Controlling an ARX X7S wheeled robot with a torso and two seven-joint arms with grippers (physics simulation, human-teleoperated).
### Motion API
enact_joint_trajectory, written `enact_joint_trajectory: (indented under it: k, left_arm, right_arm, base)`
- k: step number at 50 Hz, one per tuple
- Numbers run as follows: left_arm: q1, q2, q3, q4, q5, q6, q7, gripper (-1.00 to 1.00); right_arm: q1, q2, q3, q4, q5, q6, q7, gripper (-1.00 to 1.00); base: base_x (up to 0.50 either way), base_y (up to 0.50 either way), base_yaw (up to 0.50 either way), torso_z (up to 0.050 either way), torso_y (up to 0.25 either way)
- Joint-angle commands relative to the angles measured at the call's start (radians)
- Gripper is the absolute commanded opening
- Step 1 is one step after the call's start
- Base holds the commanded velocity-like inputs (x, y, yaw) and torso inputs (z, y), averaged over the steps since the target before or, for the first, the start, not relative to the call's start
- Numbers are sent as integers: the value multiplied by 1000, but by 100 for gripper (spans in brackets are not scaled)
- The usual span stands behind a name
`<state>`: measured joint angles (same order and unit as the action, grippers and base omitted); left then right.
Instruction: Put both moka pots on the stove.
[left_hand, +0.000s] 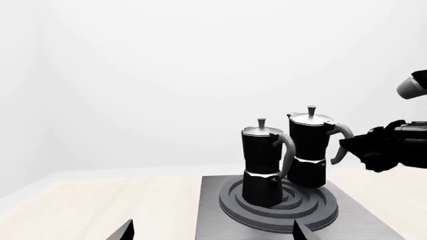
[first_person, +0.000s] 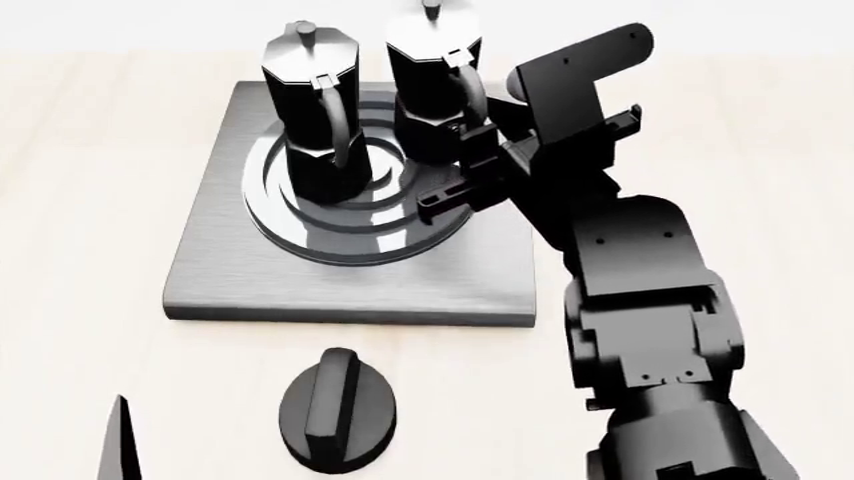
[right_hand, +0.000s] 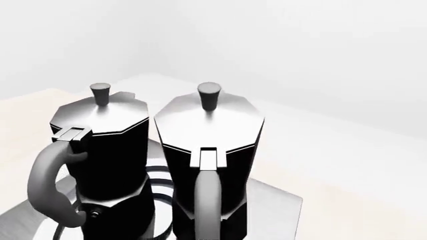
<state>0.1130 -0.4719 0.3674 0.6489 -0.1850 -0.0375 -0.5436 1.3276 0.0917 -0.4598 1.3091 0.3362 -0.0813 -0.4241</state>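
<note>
Two tall glossy black faceted moka pots (first_person: 318, 110) (first_person: 434, 80) stand upright on the flat brushed grey stove (first_person: 220, 250) in the head view's upper centre — the right tool (first_person: 461, 165), fingers spread, sits beside the right pot's handle; whether it touches, I cannot tell.

Surfaces: mostly metal and black gloss.
Moka pots (first_person: 320, 110) (first_person: 434, 85): glossy black faceted bodies, satin silver metal lids. Stove (first_person: 220, 250): brushed grey metal plate, shiny dark rings. Knob (first_person: 339, 410): matt black. Table (first_person: 80, 200): pale wood grain, smooth. Right gripper (first_person: 461, 175): matt black.
</note>
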Motion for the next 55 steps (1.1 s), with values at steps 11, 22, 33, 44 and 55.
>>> enact_joint_trajectory:
  k: [11,22,33,44,55]
  left_arm:
    - [-4,-1,5,-1,-1,-2,-4,100]
    - [-7,-1,9,-5,-1,0,-4,100]
    - [-6,-2,11,-5,-3,2,-6,100]
    - [-3,-5,10,-7,-5,9,-8,100]
    - [-5,-6,14,-14,-3,15,-8,100]
  right_arm:
    - [-41,-28,277,-1,-176,-5,-33,-100]
    - [-57,-38,346,-1,-244,-6,-47,-100]
    - [-64,-43,371,-1,-293,-36,-42,100]
    - [-60,-43,388,-1,-306,-52,-45,100]
    - [-322,-41,439,-799,-249,223,66,100]
  base:
    - [0,0,0,1,1]
    - [0,0,0,0,0]
    - [0,0,0,0,0]
    - [0,0,0,0,0]
    - [0,0,0,0,0]
